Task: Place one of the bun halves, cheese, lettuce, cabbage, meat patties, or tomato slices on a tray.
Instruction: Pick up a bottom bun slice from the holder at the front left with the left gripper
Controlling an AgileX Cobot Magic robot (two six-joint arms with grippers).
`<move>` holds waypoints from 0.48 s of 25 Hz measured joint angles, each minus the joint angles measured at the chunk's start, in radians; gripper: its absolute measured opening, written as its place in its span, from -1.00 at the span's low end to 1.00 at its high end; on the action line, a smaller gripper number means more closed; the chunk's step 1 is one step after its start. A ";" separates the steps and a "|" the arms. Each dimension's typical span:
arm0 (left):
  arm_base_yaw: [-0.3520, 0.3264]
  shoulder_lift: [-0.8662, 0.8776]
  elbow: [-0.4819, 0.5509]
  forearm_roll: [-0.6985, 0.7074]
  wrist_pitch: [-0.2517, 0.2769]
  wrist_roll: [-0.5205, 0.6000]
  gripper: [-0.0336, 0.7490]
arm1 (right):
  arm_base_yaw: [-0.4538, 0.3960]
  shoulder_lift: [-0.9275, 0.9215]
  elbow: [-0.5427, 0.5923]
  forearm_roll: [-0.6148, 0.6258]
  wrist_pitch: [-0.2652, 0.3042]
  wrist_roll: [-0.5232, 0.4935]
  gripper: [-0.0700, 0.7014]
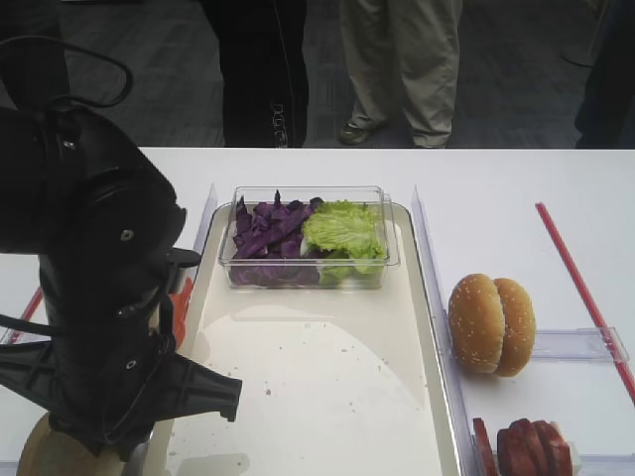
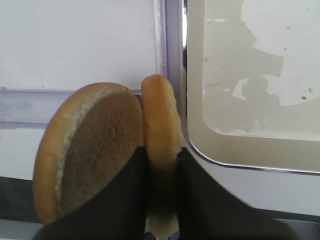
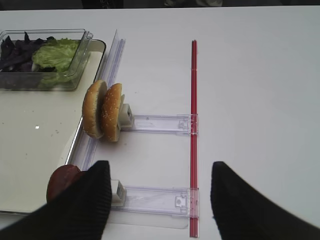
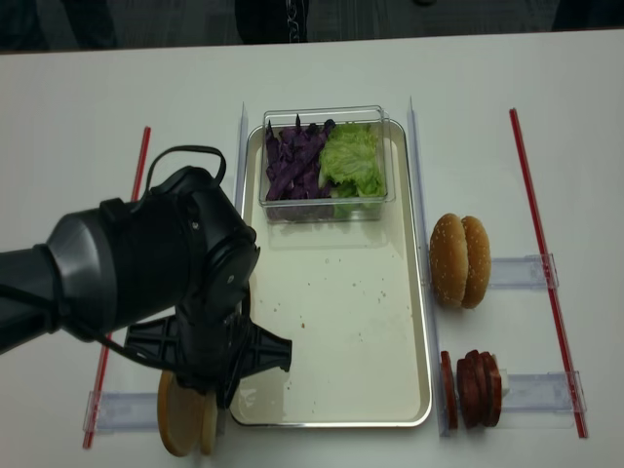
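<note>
Left gripper [image 2: 161, 200] is pinching one of the bun halves [image 2: 160, 150], its two dark fingers [image 2: 125, 200] pressing on either flat side of the upright disc. A second bun half [image 2: 90, 150] is standing just beside it on the left, leaning its browned face toward the camera. Both halves are sitting off the tray [image 2: 240, 150], close to its rounded metal corner. From overhead, the left arm is covering most of that spot, so only the lower edges of the buns [image 4: 185, 424] are showing beneath it, probably still resting in their clear holder. Right gripper [image 3: 160, 200] is hanging over the counter [image 3: 250, 75] with its jaws standing wide apart and nothing between them. Ahead of it, two halves of a sesame bun [image 3: 103, 111] are standing on edge. At the tray's far end, a clear tub [image 4: 327, 166] is holding the cabbage [image 4: 291, 161] and the lettuce [image 4: 353, 161]. Meat patties [image 4: 473, 388] are standing on edge right of the tray.
</note>
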 joint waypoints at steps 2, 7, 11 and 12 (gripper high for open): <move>0.000 0.000 0.000 0.000 0.000 0.000 -0.62 | 0.000 0.000 0.000 0.000 0.000 0.000 0.38; 0.000 0.000 0.000 0.002 0.000 0.000 -0.63 | 0.000 0.000 0.000 0.000 0.000 0.000 0.38; 0.000 0.000 0.000 0.004 0.000 0.000 -0.66 | 0.000 0.000 0.000 0.000 -0.002 0.000 0.38; 0.000 0.000 0.000 0.004 0.000 0.002 -0.67 | 0.000 0.000 0.000 0.000 -0.002 0.000 0.38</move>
